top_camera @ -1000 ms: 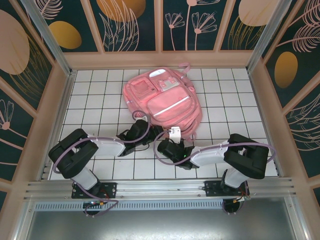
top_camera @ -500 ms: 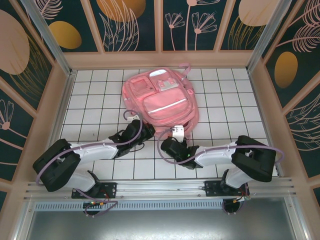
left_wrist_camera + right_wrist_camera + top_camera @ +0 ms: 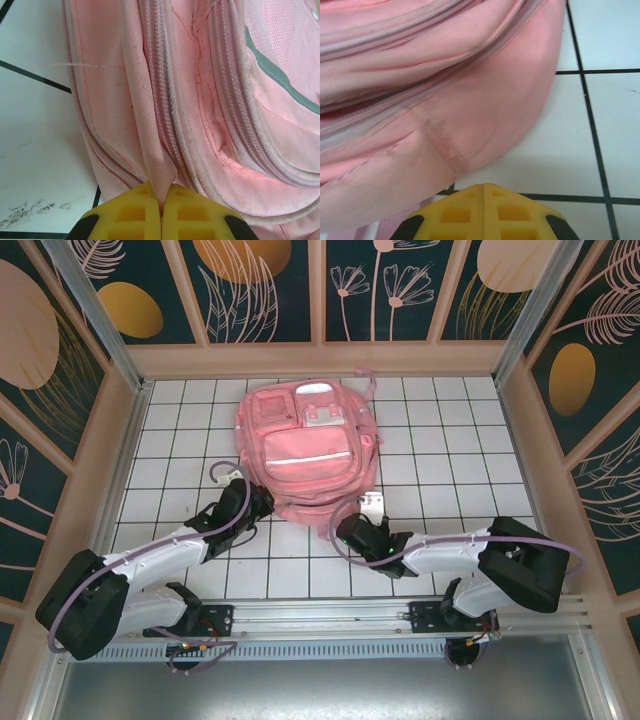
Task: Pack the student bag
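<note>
The student bag [image 3: 305, 440], a large pink backpack with a pale strip across its front pocket, lies flat on the white tiles with its bottom edge towards the arms. My left gripper [image 3: 258, 502] sits at the bag's near left corner. In the left wrist view its yellow fingers [image 3: 135, 215] are shut on a fold of pink fabric beside the bag's [image 3: 210, 100] zip. My right gripper [image 3: 350, 530] is at the bag's near right corner. Its jaws [image 3: 484, 187] are shut, with the bag's [image 3: 445, 100] rounded edge just ahead and nothing seen between them.
The floor is white tile [image 3: 450, 440] with black grid lines, boxed in by wooden walls [image 3: 320, 360] at the back and sides. A metal rail [image 3: 320, 615] carries both arm bases along the near edge.
The left gripper has closed on the bag's fabric. The bag has swung round and shifted left, now lying straighter. The left gripper moved left and the right gripper moved slightly right.
</note>
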